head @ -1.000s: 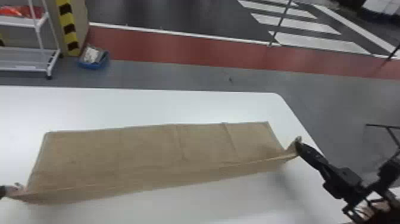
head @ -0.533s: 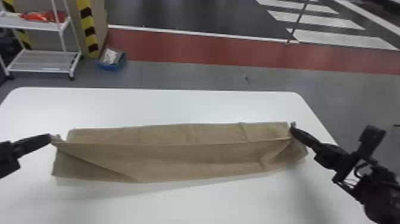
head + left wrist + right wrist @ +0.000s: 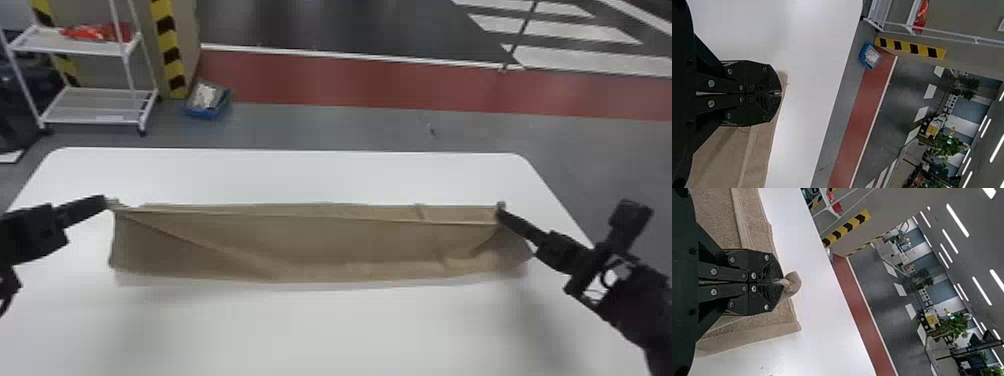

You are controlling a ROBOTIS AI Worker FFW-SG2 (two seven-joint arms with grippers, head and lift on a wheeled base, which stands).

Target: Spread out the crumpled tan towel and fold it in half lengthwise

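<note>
Left wrist view: your left hand hides part of the tan towel. Head view: lower border crops your worktop.

white table with rounded far corners, tan towel on it, long strip, creased

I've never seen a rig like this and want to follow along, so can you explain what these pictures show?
This is a robot with two black arms. The head view looks forward and down from its head; the other two views come from cameras on its wrists and appear turned sideways. On the white table is a tan towel, stretched from side to side. The left gripper is closed on it near one end, the right gripper near the other. Behind, on the floor, stand a white shelf cart and a blue bin.
</note>
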